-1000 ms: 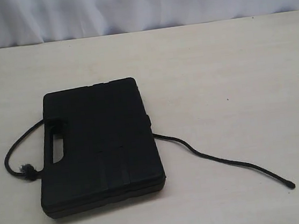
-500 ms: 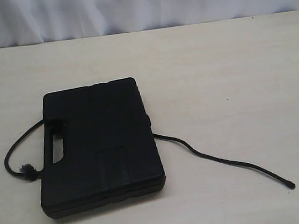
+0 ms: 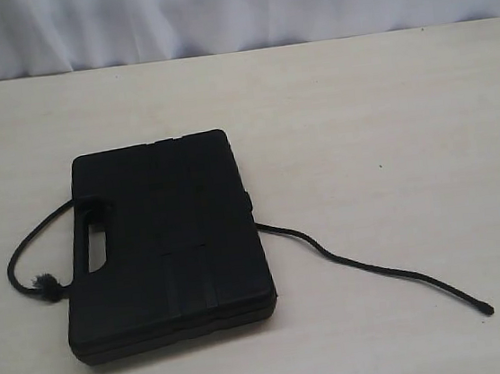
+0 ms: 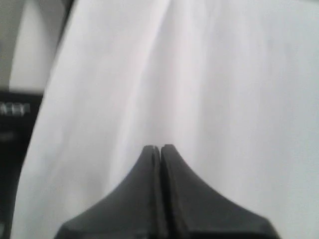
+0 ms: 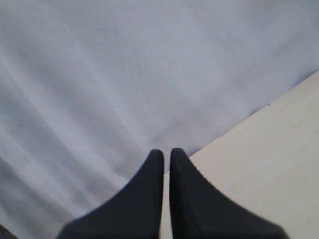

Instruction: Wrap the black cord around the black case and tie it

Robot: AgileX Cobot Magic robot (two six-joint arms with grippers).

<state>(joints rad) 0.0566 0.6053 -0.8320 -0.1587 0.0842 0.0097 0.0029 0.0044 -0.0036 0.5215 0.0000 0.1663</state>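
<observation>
Matte plastic black case (image 3: 168, 241), braided black cord (image 3: 377, 270), pale wood-grain table (image 3: 387, 117).

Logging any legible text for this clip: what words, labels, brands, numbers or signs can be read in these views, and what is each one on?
No text can be read in any view.
On the black case: no label or brand shows.
On the black cord: no tag or marking shows.
On the dark panel at the edge of the left wrist view: a row of pale marks, too blurred to read.
</observation>
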